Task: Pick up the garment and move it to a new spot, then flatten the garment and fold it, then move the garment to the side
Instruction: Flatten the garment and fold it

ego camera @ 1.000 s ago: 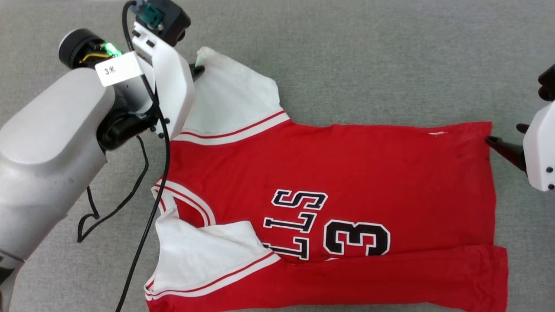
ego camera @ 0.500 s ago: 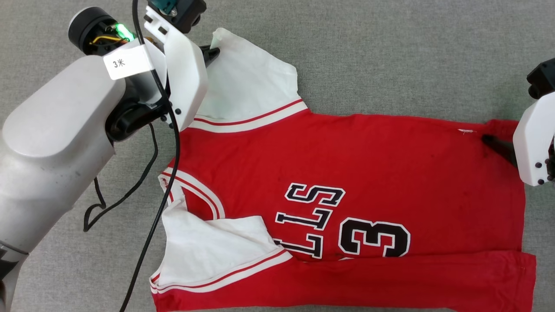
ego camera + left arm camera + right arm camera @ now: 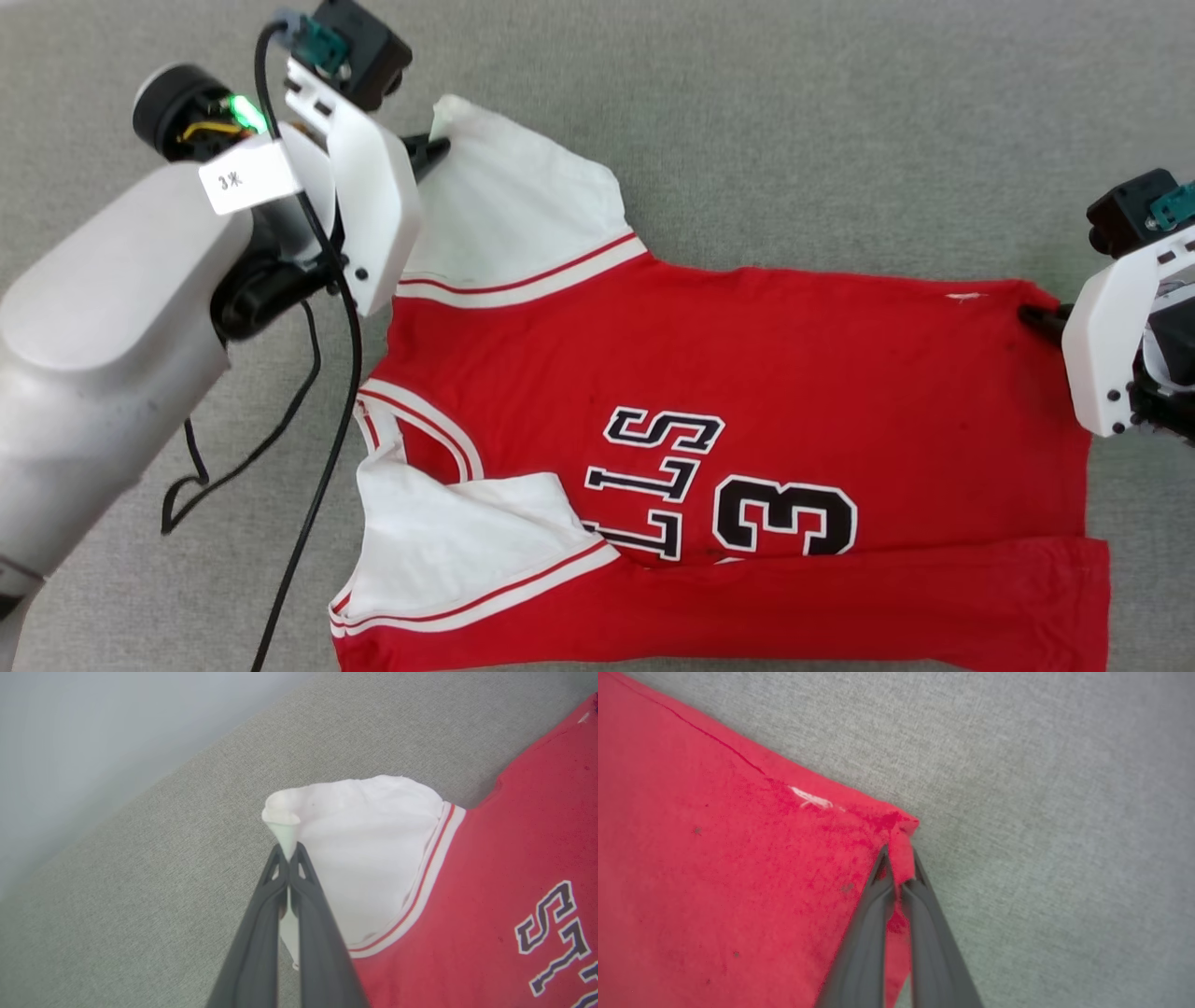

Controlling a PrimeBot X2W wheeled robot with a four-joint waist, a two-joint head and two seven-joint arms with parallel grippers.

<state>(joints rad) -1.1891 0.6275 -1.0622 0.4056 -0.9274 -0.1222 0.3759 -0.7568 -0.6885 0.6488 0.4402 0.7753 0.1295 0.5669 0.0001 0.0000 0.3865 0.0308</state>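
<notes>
Both closed: left pincer (image 3: 289,852), right pincer (image 3: 900,859).

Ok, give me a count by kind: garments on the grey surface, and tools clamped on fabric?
garment: 1
tools shut on the garment: 2 (left tool on the white sleeve tip, right tool on a red hem corner)
total: 3

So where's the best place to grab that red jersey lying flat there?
By its far-edge corners, coming in low from each end. The jersey lies mostly flat, so only the edges offer a pinchable fold: the left hand is shut on the white sleeve tip, the right hand on the red hem corner.
</notes>
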